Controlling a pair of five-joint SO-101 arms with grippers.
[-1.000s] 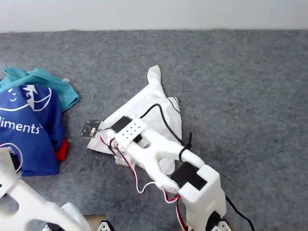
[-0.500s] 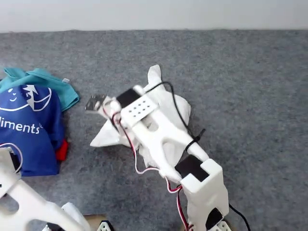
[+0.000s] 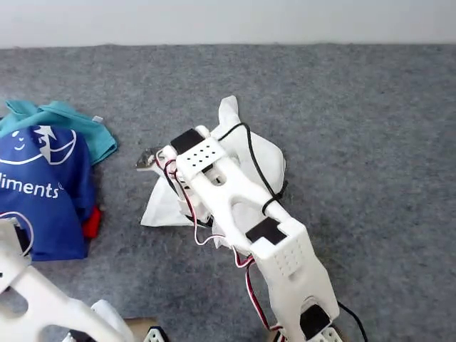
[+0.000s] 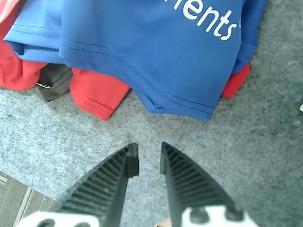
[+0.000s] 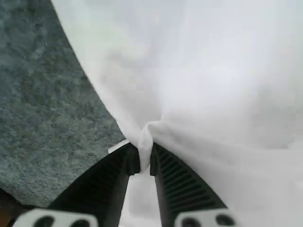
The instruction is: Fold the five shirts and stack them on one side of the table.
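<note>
A white shirt [image 3: 265,158] lies bunched in the middle of the grey carpeted table [image 3: 370,142]. My right gripper [image 3: 151,159] hangs at the shirt's near side, with its arm stretched across the cloth. In the right wrist view the right gripper [image 5: 145,158] is shut on a pinched fold of the white shirt [image 5: 213,85], lifted off the carpet. At the left lies a pile with a blue shirt [image 3: 43,185] on top, a teal shirt [image 3: 85,130] behind and a red shirt [image 3: 90,222] beneath. My left gripper [image 4: 148,163] stands narrowly open over bare carpet, just short of the blue shirt's hem [image 4: 156,52].
The left arm's white body [image 3: 32,296] fills the near left corner. A dark bit of cloth [image 4: 54,82] pokes out beside the red shirt [image 4: 99,94]. The table's near edge [image 4: 14,201] runs close to the left gripper. Bare carpet spreads to the right and far side.
My right gripper has carried the white shirt's near edge up and toward the far side, so the shirt is more bunched. The left arm and the pile have stayed put.
</note>
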